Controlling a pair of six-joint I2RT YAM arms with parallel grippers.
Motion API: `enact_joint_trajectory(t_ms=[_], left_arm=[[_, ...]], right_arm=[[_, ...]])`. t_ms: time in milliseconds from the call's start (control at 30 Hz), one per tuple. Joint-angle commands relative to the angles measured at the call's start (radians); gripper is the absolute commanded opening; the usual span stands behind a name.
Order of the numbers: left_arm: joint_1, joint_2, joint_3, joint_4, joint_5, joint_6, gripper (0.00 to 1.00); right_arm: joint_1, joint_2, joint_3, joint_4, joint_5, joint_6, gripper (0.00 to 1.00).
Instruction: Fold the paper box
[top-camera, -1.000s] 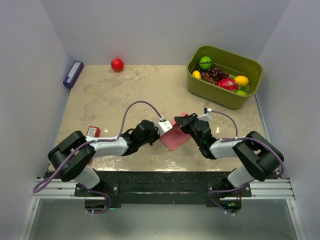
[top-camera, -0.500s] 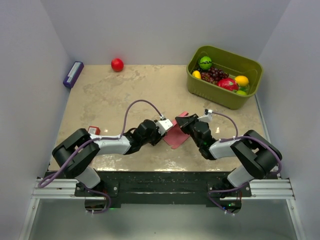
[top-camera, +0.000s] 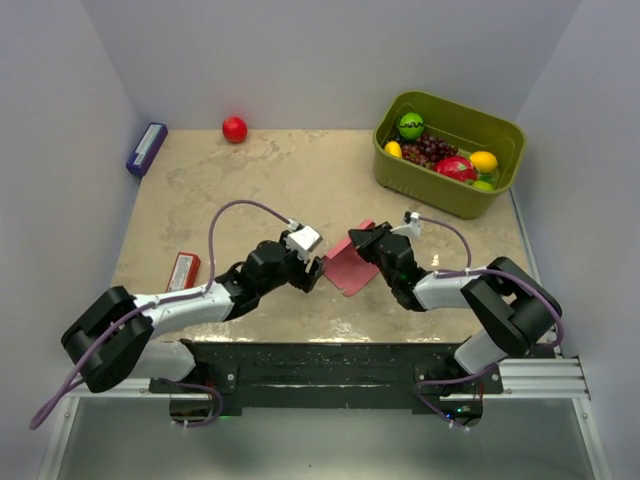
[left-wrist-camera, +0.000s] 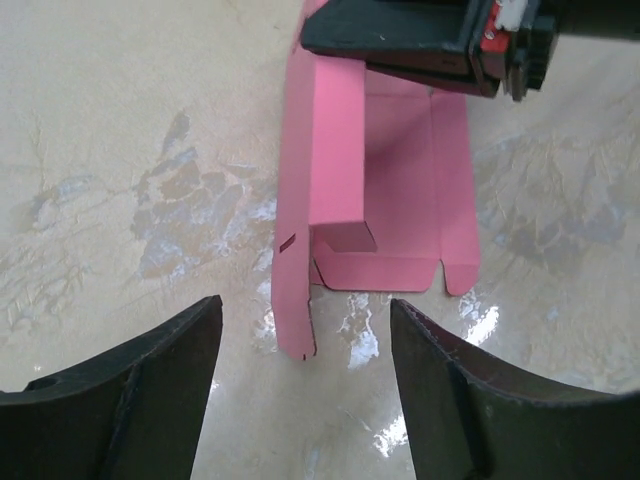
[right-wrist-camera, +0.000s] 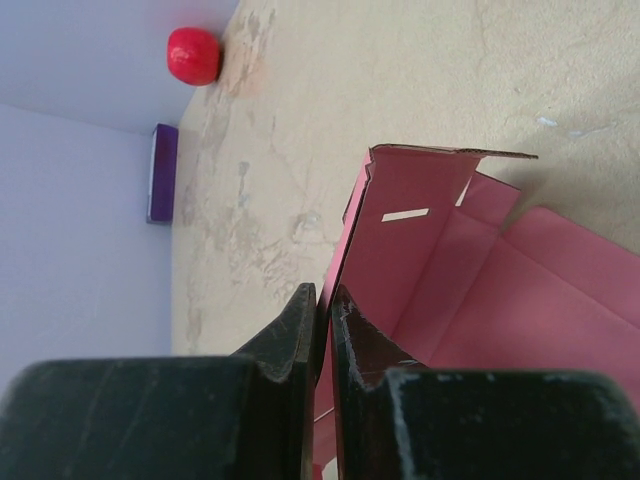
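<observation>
At the far left of the worktop (top-camera: 250, 190) you have a purple box (top-camera: 146, 148) lying against the side wall. A red flat packet (top-camera: 184, 270) sits nearer you beside the left arm, and a red ball (top-camera: 234, 129) rests at the back edge. Your left gripper (top-camera: 312, 268) is low over the worktop just left of the paper box (top-camera: 345, 272). Its fingers (left-wrist-camera: 140, 390) are spread wide and hold nothing. In its wrist view the near end of the pink blank shows in the gap between them, clear of both. The paper box itself lies a little right of centre, towards the front, between your two grippers. Its broad panel is flat on the worktop, while the long left panel stands upright along its crease. That panel has a small slot (left-wrist-camera: 288, 242) near its near end, and notched tabs show along the blank's near edge. Your right gripper (top-camera: 360, 245) reaches in from the right. It is pressed together on the top edge of that raised panel, and its wrist view shows the thin pink card pinched between the two pads. Further right, at the back corner, an olive-green basket (top-camera: 400, 178) holds mixed fruit (top-camera: 455, 168), well apart from the box.
</observation>
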Motion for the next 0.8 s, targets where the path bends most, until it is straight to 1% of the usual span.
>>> enact_joint_trajectory(t_ms=[0,67,133,300,367,533,667,767], left_arm=[[0.066,-0.046,-0.031,0.063,0.027,-0.146,0.71],[0.094,-0.051,-0.037,0.054,0.012,-0.175,0.71],[0.106,-0.04,-0.032,0.02,-0.03,-0.237,0.71],[0.12,-0.019,-0.037,-0.034,-0.111,-0.355,0.71],[0.127,-0.011,-0.04,-0.037,-0.131,-0.37,0.72],[0.129,0.078,0.0,-0.063,-0.056,-0.338,0.71],[0.129,0.168,0.056,-0.103,0.008,-0.298,0.68],[0.126,0.22,0.084,-0.094,0.056,-0.278,0.59]], right_arm=[[0.002,0.037,0.029,-0.127,0.077,-0.054,0.0],[0.002,0.051,0.033,-0.127,0.074,-0.054,0.0],[0.003,0.058,0.037,-0.138,0.077,-0.052,0.0],[0.002,0.075,0.045,-0.146,0.077,-0.052,0.0],[0.002,0.081,0.049,-0.155,0.08,-0.055,0.0],[0.003,0.095,0.057,-0.163,0.075,-0.054,0.0],[0.003,0.095,0.06,-0.163,0.072,-0.049,0.0],[0.003,0.087,0.059,-0.164,0.072,-0.049,0.0]])
